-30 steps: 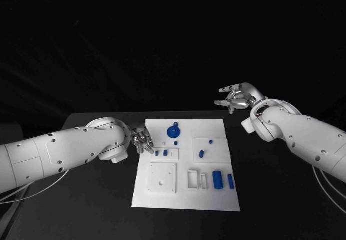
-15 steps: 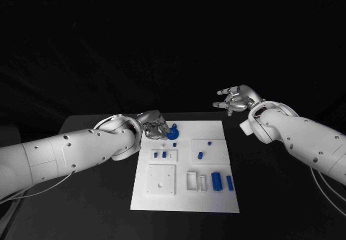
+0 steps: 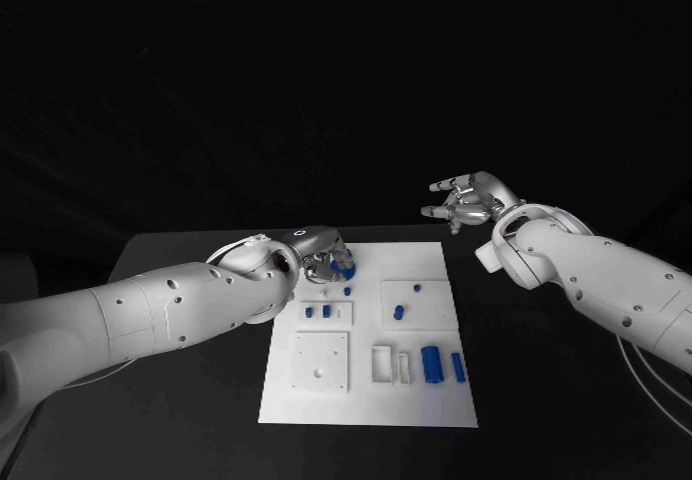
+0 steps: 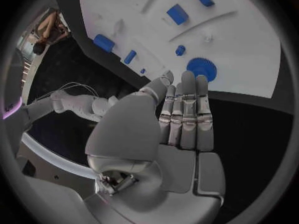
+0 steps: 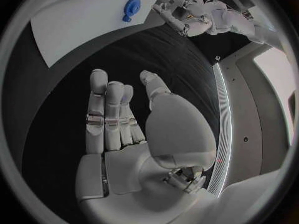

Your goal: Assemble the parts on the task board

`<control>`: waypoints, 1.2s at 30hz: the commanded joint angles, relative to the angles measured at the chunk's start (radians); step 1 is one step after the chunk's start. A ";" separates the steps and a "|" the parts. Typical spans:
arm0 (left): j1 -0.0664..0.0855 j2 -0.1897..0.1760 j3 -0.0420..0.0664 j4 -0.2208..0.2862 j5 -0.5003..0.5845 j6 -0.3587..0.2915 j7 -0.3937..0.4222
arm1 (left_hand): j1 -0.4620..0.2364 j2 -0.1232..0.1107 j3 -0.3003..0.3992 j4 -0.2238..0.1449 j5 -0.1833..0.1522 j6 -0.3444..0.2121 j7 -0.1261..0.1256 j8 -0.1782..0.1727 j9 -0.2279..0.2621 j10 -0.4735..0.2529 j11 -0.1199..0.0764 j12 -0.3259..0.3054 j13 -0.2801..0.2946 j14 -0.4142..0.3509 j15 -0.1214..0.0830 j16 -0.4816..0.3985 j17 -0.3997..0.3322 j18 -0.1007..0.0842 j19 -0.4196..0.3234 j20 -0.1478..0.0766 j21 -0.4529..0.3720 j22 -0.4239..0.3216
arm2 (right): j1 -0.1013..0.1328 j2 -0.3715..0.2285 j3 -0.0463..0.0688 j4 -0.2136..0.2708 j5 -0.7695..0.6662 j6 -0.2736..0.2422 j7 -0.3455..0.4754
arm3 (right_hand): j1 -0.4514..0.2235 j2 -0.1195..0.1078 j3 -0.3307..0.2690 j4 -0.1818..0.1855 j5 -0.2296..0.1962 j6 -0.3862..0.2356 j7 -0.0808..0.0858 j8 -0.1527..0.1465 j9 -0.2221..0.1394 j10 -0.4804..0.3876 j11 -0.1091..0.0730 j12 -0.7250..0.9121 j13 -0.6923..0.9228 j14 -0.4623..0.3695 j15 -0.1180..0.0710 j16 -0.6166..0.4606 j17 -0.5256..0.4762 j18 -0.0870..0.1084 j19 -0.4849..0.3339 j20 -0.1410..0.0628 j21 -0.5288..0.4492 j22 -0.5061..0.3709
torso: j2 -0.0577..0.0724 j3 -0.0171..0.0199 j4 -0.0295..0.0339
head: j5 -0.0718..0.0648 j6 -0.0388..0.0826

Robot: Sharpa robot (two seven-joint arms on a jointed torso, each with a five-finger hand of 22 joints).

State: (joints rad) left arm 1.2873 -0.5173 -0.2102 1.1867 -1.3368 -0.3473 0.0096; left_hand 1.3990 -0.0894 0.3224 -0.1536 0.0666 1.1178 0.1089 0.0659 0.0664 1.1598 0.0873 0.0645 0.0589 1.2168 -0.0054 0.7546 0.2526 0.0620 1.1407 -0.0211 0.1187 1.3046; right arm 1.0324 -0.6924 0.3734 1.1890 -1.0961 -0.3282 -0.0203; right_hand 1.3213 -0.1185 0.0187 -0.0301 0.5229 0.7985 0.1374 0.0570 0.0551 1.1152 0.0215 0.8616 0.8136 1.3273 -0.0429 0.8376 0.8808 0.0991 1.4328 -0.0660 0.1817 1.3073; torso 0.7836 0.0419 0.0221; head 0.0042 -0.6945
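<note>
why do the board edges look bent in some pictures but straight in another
Fisheye bending: in the left wrist view the white board has curved edges behind the left hand; in the right wrist view its edge bows too; in the head view the board keeps straight edges.
</note>
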 commanded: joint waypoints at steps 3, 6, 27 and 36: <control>-0.006 0.022 -0.004 -0.033 -0.068 0.024 0.038 | -0.002 -0.018 -0.004 0.006 -0.007 -0.016 -0.001 -0.003 0.000 -0.020 0.003 -0.007 -0.001 0.013 0.001 -0.005 -0.004 0.016 0.020 0.000 -0.024 -0.015 | 0.000 0.001 0.000 0.006 0.002 0.003 0.011 | -0.007 0.001 0.005 0.000 0.007 0.010 -0.002 -0.002 0.001 -0.006 0.000 0.003 -0.001 -0.005 -0.002 0.002 -0.002 0.012 0.004 0.002 -0.005 0.018 | 0.000 -0.0003 -0.0006 | -0.001 -0.002; -0.013 0.036 -0.005 -0.052 -0.077 0.034 0.042 | 0.001 -0.019 -0.011 0.011 -0.007 -0.016 0.000 -0.003 0.000 -0.020 0.004 -0.007 -0.001 0.016 0.000 -0.004 -0.003 0.014 0.031 -0.002 -0.041 -0.019 | 0.000 0.001 0.000 0.008 0.002 0.002 0.011 | -0.007 0.001 0.005 0.000 0.007 0.010 -0.002 -0.002 0.001 -0.006 0.000 0.003 -0.001 -0.005 -0.002 0.002 -0.002 0.012 0.004 0.002 -0.005 0.018 | 0.000 -0.0007 -0.0002 | -0.003 -0.002; -0.045 0.070 -0.008 -0.107 -0.104 0.061 0.046 | 0.005 -0.023 -0.026 0.021 -0.004 -0.030 0.002 -0.003 0.000 -0.041 0.006 -0.007 -0.001 0.027 -0.002 0.018 0.005 0.014 0.050 -0.004 -0.045 -0.015 | 0.000 0.001 0.000 0.014 0.002 0.001 0.010 | -0.010 0.002 0.006 -0.003 0.007 0.010 -0.002 -0.002 0.001 -0.006 -0.001 0.004 -0.001 -0.004 -0.003 0.003 -0.002 0.012 0.005 0.002 -0.004 0.018 | -0.001 -0.0006 0.0004 | -0.010 -0.005; -0.058 0.084 -0.008 -0.129 -0.105 0.069 0.053 | -0.004 -0.019 -0.004 0.022 -0.003 -0.013 -0.004 -0.003 0.000 -0.011 -0.003 -0.006 -0.001 0.022 -0.009 0.068 0.026 0.014 0.057 -0.010 -0.040 0.020 | 0.000 0.002 0.001 0.015 0.002 -0.001 0.011 | -0.010 0.002 0.006 -0.003 0.007 0.010 -0.002 -0.002 0.001 -0.006 -0.001 0.004 -0.001 -0.004 -0.003 0.003 -0.002 0.012 0.005 0.002 -0.004 0.018 | 0.000 -0.0003 -0.0011 | -0.012 -0.005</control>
State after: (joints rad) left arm 1.2319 -0.4373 -0.2179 1.0624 -1.4316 -0.2960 0.0451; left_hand 1.4026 -0.1053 0.3110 -0.1312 0.0666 1.0985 0.1033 0.0660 0.0667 1.1420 0.0820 0.0645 0.0591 1.2384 -0.0123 0.8179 0.2774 0.0619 1.1904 -0.0322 0.0724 1.3082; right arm 1.0326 -0.6913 0.3734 1.2021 -1.0959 -0.3287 -0.0186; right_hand 1.3213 -0.1185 0.0214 -0.0332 0.5268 0.8019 0.1340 0.0570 0.0551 1.1152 0.0215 0.8616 0.8136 1.3273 -0.0429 0.8376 0.8798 0.0991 1.4328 -0.0659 0.1817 1.3073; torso 0.7833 0.0410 0.0221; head -0.0069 -0.6994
